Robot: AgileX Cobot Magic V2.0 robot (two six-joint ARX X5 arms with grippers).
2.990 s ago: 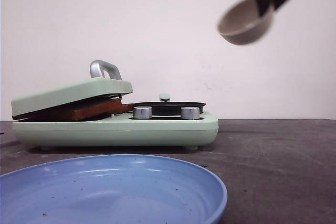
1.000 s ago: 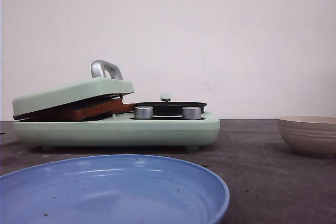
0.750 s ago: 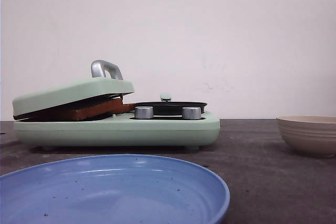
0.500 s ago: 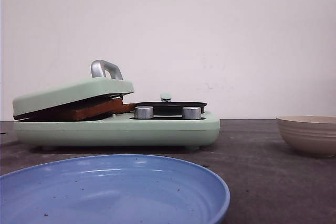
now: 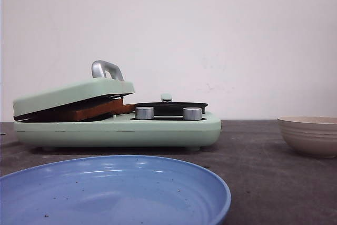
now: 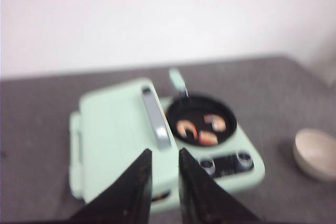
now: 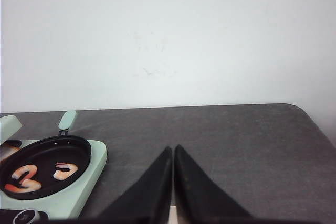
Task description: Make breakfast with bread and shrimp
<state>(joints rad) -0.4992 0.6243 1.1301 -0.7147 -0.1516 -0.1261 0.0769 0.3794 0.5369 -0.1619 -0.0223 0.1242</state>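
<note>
We see the bread [image 5: 97, 109] clamped under the tilted lid [image 5: 73, 93] of the pale green cooker [image 5: 121, 130], its brown crust showing at the gap. The shrimp [image 6: 202, 128] — three curled pieces — lie in the small black pan [image 6: 200, 124] beside the lid. Our left gripper [image 6: 160, 169] hangs above the cooker with a narrow gap between its fingers, empty; our right gripper [image 7: 172, 169] is clenched on nothing. A blue plate [image 5: 113, 193] sits nearest — a beige bowl [image 5: 310, 135] stands well to the right.
</note>
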